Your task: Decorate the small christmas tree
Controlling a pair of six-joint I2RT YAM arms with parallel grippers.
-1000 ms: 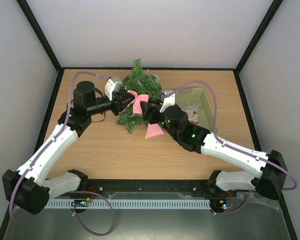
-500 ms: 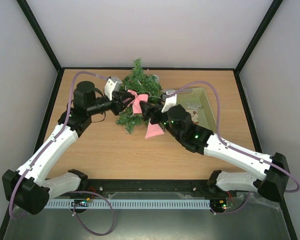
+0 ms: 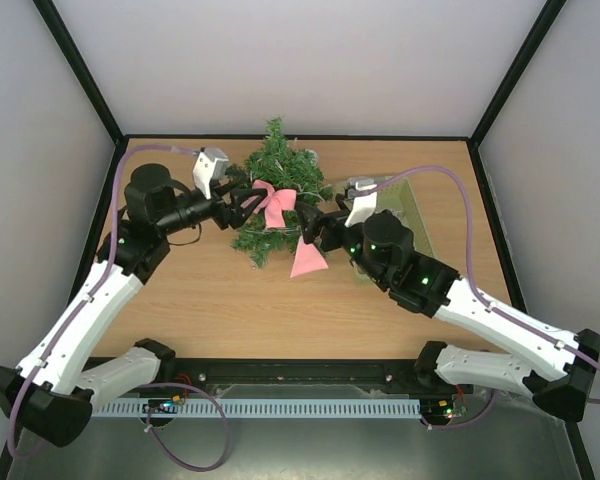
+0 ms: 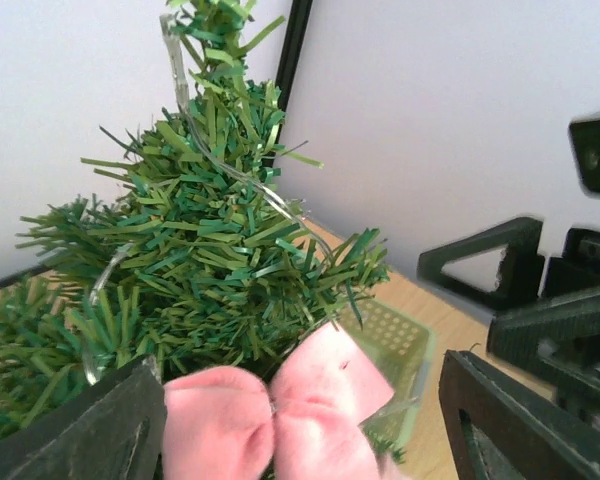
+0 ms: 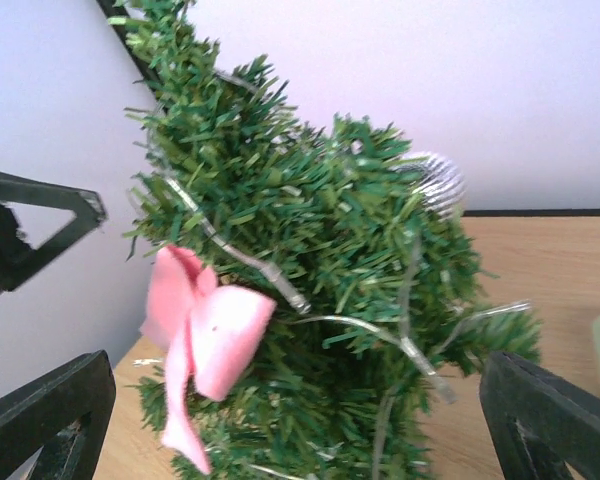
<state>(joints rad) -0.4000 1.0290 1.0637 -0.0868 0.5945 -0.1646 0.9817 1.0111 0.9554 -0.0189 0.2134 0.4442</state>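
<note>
The small christmas tree (image 3: 276, 180) stands at the back middle of the table, with a clear light string wound through it and a silver ornament (image 5: 435, 180) on one branch. A pink bow (image 3: 277, 205) hangs on its front, one tail (image 3: 306, 260) trailing down to the table. My left gripper (image 3: 242, 205) is open just left of the bow. In the left wrist view the bow (image 4: 280, 420) lies between the wide-apart fingers (image 4: 80, 430). My right gripper (image 3: 315, 228) is open just right of the tree, facing tree (image 5: 320, 250) and bow (image 5: 205, 330).
A pale green basket (image 3: 417, 212) sits right of the tree, largely covered by my right arm; its perforated corner (image 4: 395, 345) shows behind the bow. Black frame posts and white walls close in the table at the back and sides.
My left gripper has opened and let go of the bow, drawing back to the left. The right gripper has opened wider and pulled back to the right. The bow stays on the tree.
</note>
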